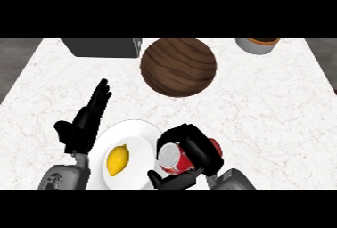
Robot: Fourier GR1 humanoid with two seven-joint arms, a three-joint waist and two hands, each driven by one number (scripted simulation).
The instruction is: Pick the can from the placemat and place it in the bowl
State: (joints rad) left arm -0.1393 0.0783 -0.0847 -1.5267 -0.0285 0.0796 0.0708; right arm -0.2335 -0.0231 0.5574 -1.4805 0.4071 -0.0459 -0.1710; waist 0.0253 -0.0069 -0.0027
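Head view: our right hand (197, 153) is wrapped around the red can (176, 159), just beside the white plate (141, 133) holding a lemon (118, 160). Left hand (85, 122) rests with straight fingers. Wooden bowl (178, 67) sits farther back.

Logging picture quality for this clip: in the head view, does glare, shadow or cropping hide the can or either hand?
Head view: even light, no glare; right hand curls over the red can, hiding its side; left hand shows fully, open beside the white plate; wooden bowl unobstructed; forearms cut at the lower edge.
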